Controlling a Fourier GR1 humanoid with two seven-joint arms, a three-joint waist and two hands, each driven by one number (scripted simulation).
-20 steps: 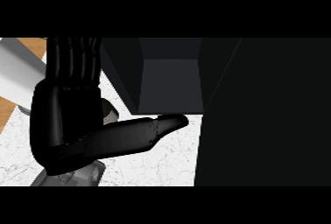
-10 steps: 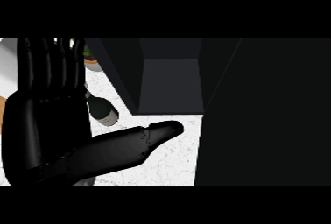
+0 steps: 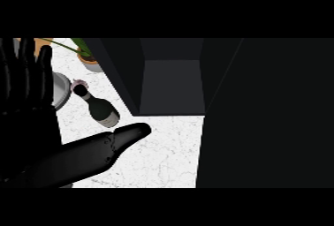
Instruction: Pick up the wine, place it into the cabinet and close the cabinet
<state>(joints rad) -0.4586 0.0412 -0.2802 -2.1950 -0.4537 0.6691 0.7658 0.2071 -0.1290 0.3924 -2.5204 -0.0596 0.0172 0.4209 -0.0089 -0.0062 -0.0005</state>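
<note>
The wine bottle (image 3: 102,110), dark with a pale label, is on the white marble counter (image 3: 163,150), left of the cabinet. The dark cabinet (image 3: 171,86) is open in the middle of the view, and its inside shows nothing. My left hand (image 3: 32,132) fills the left side. It is open, with the fingers straight up and the thumb (image 3: 111,143) stretched to the right just below the bottle. The hand is apart from the bottle and holds nothing. My right hand does not show.
A potted plant (image 3: 88,56) stands at the back left. The grey round end of a white cylinder lies behind my fingers, beside the bottle's neck. A broad dark panel (image 3: 267,114) covers the whole right side of the view.
My left hand has shifted left, uncovering the wine bottle, the cylinder's end and the plant. The bottle and cabinet have not moved.
</note>
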